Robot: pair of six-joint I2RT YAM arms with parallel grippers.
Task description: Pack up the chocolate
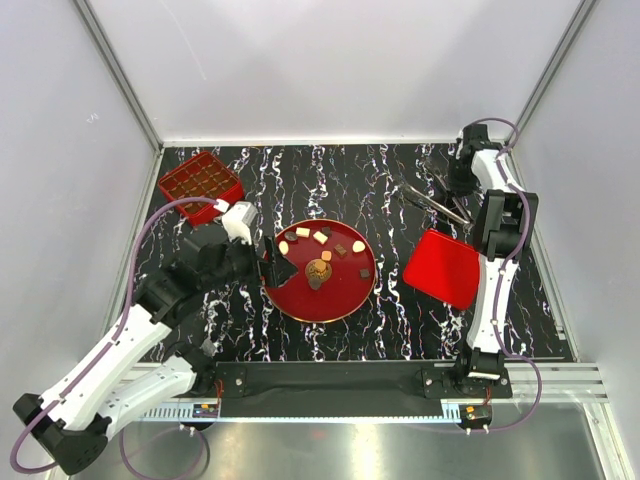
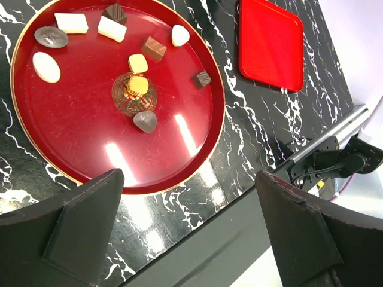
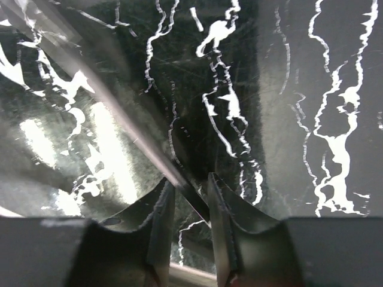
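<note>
Left wrist view: small brown, tan and cream-white chocolate pieces (image 2: 138, 63) lie scattered on the round red gold-rimmed plate (image 2: 78, 143), ahead of the left gripper (image 2: 188, 188), which has its jaws spread wide, empty, just off the plate's rim. The right gripper (image 3: 190, 194) is well apart from the chocolate, jaws narrow around a thin metal tongs arm (image 3: 149, 152); cannot tell if it is clamped.

We count eleven chocolate pieces (image 2: 154, 48) on one red plate (image 2: 78, 137), plus one red tray (image 2: 269, 42), one red divided box (image 1: 200, 180) and one pair of tongs (image 1: 440, 207).
</note>
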